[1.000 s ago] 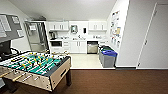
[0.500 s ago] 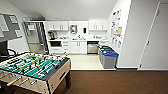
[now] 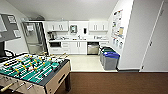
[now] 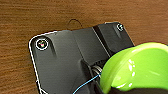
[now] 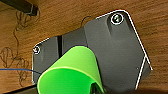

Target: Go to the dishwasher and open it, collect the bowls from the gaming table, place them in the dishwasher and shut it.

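The stainless-steel dishwasher [image 3: 93, 48] stood shut under the far kitchen worktop [image 3: 77, 39], beyond the foosball table [image 3: 32, 71] and blue-lidded bins [image 3: 110, 60]. A green bowl [image 4: 136, 67] sat by the left wrist, another green bowl [image 5: 71, 72] by the right; I could not tell either gripper's state.

Head view: set high, looked forward and down across a foosball table [image 3: 32, 70] close at the near left toward a kitchenette at the far end. Took in the dishwasher [image 3: 93, 48] far off under the counter, bins [image 3: 109, 58] along the right-hand wall, brown floor [image 3: 117, 83] nearest the camera.

Left wrist view: aimed straight down, very near a green bowl [image 4: 136, 68], wood-grain floor [image 4: 37, 17] beyond.

Right wrist view: likewise aimed down, close on a second green bowl [image 5: 71, 72], same wood-grain floor [image 5: 62, 12] behind.

Shared between the 2 wrist views: the brown floor. Probably the same floor at the near edge of the head view.
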Motion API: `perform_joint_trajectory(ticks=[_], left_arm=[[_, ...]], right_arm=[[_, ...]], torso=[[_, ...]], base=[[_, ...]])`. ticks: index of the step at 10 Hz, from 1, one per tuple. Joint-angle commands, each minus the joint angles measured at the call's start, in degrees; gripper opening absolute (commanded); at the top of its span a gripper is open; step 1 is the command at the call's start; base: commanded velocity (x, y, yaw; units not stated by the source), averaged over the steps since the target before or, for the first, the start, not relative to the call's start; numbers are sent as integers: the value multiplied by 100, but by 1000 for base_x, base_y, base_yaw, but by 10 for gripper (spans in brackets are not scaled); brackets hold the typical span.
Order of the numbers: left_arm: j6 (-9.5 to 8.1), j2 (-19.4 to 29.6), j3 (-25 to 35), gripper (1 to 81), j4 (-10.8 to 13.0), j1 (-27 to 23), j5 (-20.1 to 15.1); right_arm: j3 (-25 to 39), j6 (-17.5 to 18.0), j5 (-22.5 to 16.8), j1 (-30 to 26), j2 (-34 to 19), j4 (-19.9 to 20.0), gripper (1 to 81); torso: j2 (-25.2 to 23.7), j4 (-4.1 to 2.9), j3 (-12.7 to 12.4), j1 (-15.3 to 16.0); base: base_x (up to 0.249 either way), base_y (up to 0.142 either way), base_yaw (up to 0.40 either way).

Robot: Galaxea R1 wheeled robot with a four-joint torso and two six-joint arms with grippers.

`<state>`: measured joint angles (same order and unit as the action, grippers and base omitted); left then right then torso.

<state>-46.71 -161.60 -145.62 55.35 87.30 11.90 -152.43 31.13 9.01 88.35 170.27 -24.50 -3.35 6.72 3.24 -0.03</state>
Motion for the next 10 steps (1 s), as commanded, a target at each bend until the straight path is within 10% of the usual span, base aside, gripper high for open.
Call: perform_joint_trajectory(ticks=[1,10], left_arm=[[-4,66,7,10,47,-323,-135],[-83,-356,-565,10,-138,-341,-179]], right_arm=[[4,-11,-171,-330,-25,-37,10],[13,-11,-171,-330,-8,-28,10]], torso=[[0,0,0,3],[0,0,0,3]], base=[[164,0,0],[164,-41,0]])
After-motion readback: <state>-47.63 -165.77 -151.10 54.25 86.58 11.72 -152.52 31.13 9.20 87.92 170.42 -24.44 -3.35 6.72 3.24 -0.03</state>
